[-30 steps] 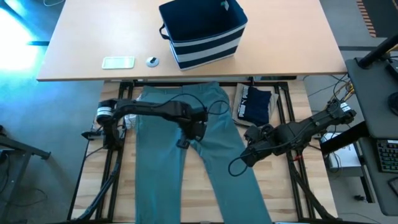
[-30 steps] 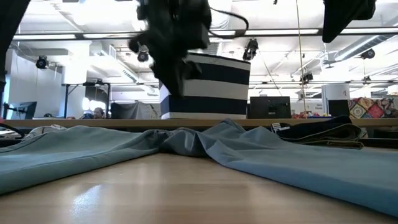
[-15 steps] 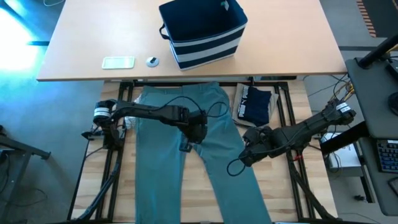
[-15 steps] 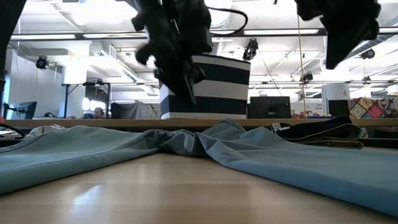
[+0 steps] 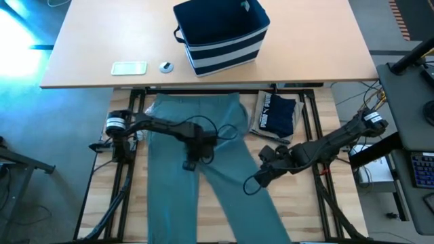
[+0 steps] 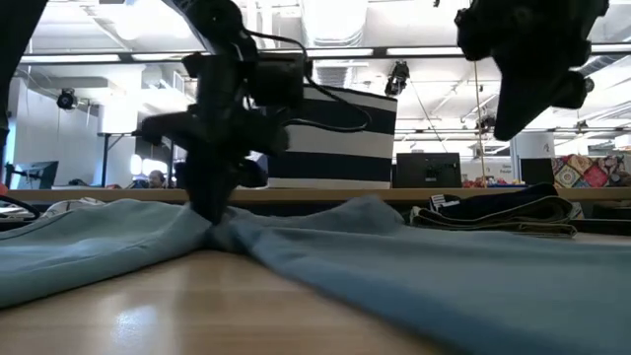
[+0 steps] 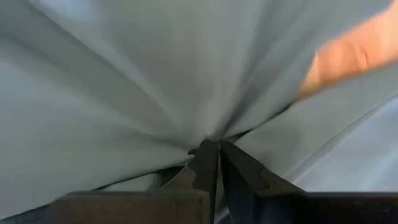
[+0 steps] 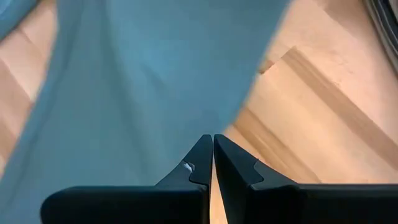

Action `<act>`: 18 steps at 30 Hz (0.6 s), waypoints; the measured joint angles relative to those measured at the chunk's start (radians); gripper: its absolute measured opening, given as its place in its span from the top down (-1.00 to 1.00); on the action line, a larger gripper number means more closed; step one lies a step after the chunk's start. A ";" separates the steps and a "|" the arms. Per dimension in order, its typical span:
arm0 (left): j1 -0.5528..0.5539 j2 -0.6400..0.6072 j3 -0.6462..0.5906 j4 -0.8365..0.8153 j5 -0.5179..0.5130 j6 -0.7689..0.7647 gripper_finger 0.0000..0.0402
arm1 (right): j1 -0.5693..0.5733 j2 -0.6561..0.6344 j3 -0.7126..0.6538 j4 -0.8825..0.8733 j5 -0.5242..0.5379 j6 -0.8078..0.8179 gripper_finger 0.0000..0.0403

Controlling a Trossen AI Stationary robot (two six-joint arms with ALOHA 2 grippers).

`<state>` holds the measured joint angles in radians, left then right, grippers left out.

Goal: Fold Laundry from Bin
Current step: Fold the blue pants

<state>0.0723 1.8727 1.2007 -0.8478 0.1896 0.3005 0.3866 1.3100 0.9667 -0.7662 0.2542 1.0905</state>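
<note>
Teal-green garment [image 5: 203,183] — left pincer [image 7: 214,152] pinches it, wrist view shows — right pincer [image 8: 212,149] closed, empty.

Both arms are dark, near black, built of slim tubular links joined by bulkier rounded joints. The left arm [image 5: 159,125] carries a pale silver-white cylindrical cap at its base joint, and so does the right arm [image 5: 325,144] at its own base. Thin black cables loop loosely beside each wrist. Each arm ends in two flat, matte black fingers [image 8: 202,163] tapering to angular, wedge-shaped tips above a blocky dark body.
</note>
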 joint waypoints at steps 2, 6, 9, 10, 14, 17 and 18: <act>0.000 -0.013 -0.018 -0.005 0.001 -0.008 0.97 | -0.018 0.001 -0.013 0.012 0.000 -0.002 0.94; 0.000 -0.029 -0.033 0.013 -0.009 -0.027 0.97 | -0.066 0.001 -0.045 0.072 0.004 -0.019 0.94; 0.000 -0.032 -0.034 0.032 -0.011 -0.030 0.99 | -0.132 0.021 -0.066 0.160 0.007 -0.104 0.94; 0.000 -0.032 -0.035 0.041 -0.012 -0.033 1.00 | -0.162 0.036 -0.075 0.185 0.006 -0.138 0.94; 0.000 -0.030 -0.048 0.089 0.000 -0.056 1.00 | -0.338 0.121 -0.085 0.279 -0.043 -0.323 0.94; -0.002 -0.030 -0.061 0.110 0.003 -0.074 1.00 | -0.497 0.218 -0.049 0.278 -0.124 -0.468 0.94; -0.002 -0.030 -0.064 0.113 0.004 -0.077 1.00 | -0.546 0.254 -0.026 0.278 -0.167 -0.524 0.94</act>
<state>0.0704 1.8431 1.1367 -0.7347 0.1932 0.2230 -0.1591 1.5644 0.9407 -0.4881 0.0874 0.5665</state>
